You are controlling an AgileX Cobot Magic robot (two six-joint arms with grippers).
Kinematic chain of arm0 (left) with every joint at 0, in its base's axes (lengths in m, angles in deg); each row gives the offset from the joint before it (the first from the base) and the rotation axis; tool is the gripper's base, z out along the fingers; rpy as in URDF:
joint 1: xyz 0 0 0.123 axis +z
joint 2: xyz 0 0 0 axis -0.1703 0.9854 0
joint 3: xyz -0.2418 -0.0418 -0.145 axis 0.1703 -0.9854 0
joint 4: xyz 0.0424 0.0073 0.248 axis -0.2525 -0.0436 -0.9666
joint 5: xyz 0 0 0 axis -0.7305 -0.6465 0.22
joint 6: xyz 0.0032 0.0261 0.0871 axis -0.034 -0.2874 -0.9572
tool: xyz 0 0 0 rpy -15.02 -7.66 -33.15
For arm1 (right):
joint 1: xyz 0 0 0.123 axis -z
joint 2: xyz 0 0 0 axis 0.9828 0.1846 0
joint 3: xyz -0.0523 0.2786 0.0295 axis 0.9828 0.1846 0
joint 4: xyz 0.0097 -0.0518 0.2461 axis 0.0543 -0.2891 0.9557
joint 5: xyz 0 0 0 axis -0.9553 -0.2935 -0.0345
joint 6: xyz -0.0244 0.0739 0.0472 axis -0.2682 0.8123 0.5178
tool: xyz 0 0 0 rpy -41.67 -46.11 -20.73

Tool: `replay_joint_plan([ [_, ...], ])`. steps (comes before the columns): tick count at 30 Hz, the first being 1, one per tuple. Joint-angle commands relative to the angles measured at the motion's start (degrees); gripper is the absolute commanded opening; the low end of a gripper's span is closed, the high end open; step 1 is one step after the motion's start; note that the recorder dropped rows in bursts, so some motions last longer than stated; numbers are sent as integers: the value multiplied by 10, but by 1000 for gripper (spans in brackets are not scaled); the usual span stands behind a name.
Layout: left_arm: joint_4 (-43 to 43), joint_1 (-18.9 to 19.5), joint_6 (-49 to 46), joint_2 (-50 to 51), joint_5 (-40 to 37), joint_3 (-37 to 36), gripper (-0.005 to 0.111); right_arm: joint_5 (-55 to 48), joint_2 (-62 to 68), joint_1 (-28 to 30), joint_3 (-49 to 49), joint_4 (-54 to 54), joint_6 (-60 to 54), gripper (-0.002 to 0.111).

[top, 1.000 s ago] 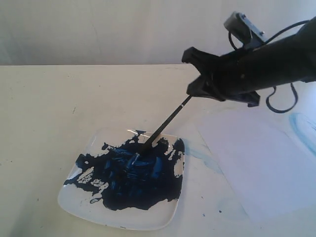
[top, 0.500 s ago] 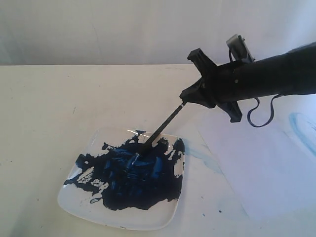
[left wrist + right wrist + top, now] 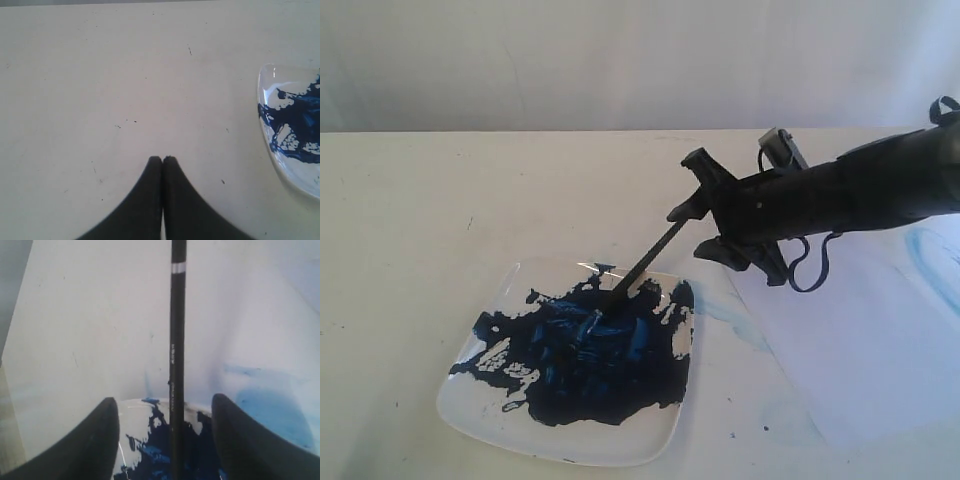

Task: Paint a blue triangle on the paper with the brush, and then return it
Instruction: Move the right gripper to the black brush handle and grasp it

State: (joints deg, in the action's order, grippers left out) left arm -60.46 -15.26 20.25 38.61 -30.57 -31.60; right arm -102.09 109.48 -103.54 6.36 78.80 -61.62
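Scene: We see the right gripper [image 3: 686, 230] poised over the far corner of the white plate [image 3: 470, 418], at the upper end of the brush [image 3: 642, 264].
Tool: The jaws are partly open. In the right wrist view the brush runs straight up the gap, clear of both fingers [image 3: 95, 440].
Brush: It leans with its tip sunk in the dark blue paint and its handle slanting up toward the gripper and the paper side. We cannot tell what props its upper end.
Paper: The paper [image 3: 860, 340] lies flat just beside the plate, on the right arm's side and partly under the arm.
Triangle: We find none on the sheet's visible part, only a faint light-blue smear [image 3: 932, 262] near its far edge.
Nearer arm: The right one is nearer. The left gripper [image 3: 162, 160] is pressed closed over bare table [image 3: 470, 200], with the plate off to its side.
Room: There is open table beyond the plate; the plate's rim and the paper's edge are the close borders.
Judgement: Any next move turns on that slanted axis. We judge that a retreat should follow the handle's line, since a sideways shift could tip the brush onto the paper.
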Motion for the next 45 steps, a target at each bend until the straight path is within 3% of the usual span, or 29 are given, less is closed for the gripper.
replay_joint_plan([
  [1, 4, -6, 4, -3, 2, -2, 0, 18, 19, 0, -8, 24, 0, 53],
  [22, 4, -6, 4, -3, 2, -2, 0, 6, 127, -3, -110, 51, 0, 53],
  [45, 4, -6, 4, -3, 2, -2, 0, 58, 141, -17, -119, 76, -1, 53],
])
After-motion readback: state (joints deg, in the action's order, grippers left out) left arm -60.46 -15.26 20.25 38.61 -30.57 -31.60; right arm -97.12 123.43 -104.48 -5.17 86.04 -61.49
